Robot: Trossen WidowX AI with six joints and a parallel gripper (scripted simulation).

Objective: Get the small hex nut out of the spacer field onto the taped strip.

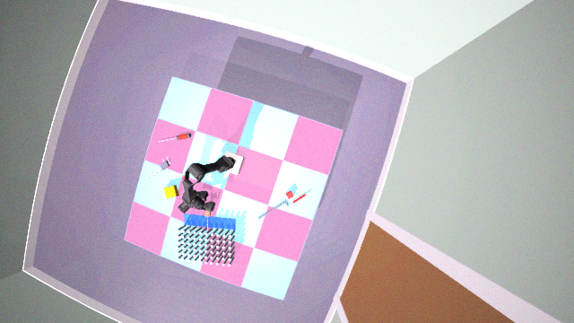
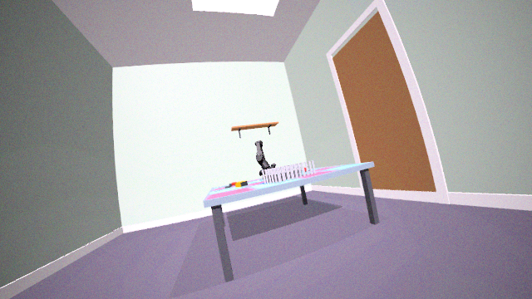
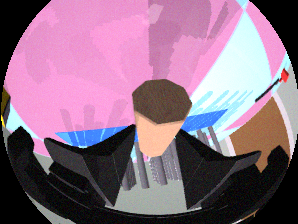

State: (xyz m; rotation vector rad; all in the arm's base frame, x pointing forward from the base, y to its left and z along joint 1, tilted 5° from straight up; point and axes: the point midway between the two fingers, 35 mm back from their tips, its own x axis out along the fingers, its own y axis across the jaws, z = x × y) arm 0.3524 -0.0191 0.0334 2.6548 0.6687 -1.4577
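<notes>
My gripper (image 1: 205, 209) (image 3: 156, 129) is shut on a tool with a tan wooden handle and a brown end (image 3: 160, 119) (image 1: 207, 214). It holds the tool over the blue taped strip (image 1: 220, 222) (image 3: 83, 137), at the near edge of the spacer field. The standing metal spacers (image 1: 206, 244) (image 2: 287, 172) (image 3: 154, 171) fill a dense grid just past the strip. The tool's working end is hidden below the handle. I cannot see the hex nut in any view. The arm (image 2: 261, 157) stands behind the spacers in the exterior view.
A yellow block (image 1: 170, 192) lies beside the arm. A red-handled screwdriver (image 1: 177, 137) and a small grey tool (image 1: 164, 165) lie further left. A red cube (image 1: 290, 195), a red tool (image 1: 301, 196) (image 3: 273, 87) and a long thin rod (image 1: 273, 209) lie to the right. The arm's white base plate (image 1: 239, 164) is mid-table.
</notes>
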